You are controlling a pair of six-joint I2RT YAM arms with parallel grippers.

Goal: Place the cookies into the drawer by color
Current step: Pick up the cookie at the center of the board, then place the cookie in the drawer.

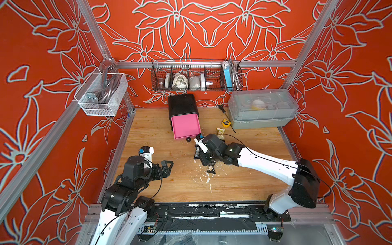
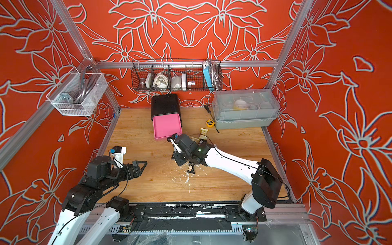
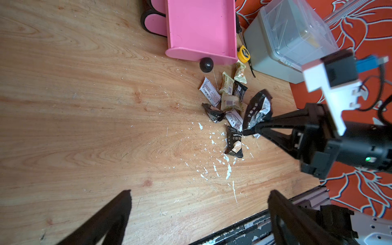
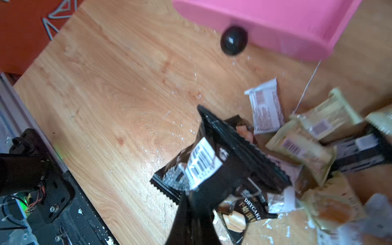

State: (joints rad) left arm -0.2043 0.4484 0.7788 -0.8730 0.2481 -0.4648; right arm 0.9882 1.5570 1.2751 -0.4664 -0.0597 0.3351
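The wooden tabletop (image 1: 161, 186) is flecked with white crumbs near its middle. At its far right stands a grey lidded box (image 1: 262, 112). At the far middle, against the back wall, stands the black drawer chest (image 1: 182, 105), with one pink drawer (image 3: 201, 25) pulled out toward the arms.

The right arm reaches in over the middle of the tabletop. The right fingers (image 3: 250, 130) are pinched tight on one end of a black packet (image 3: 255, 110), which stands up from them over the heap. The right wrist view shows the barcode label on that packet. The left fingers (image 1: 167, 167) hang spread wide over bare wood on the left, well apart from everything.

The cookies (image 3: 230, 101) lie in a loose heap just in front of the open drawer's right corner, with black, yellow and white wrappers overlapping. One black cookie (image 3: 234, 142) lies at the near edge among the crumbs. A white one (image 3: 210, 92) lies at the edge nearest the knob.

A yellow tape measure (image 3: 243, 54) sits between the drawer and the grey box. The round black knob (image 3: 206, 64) juts from the drawer front
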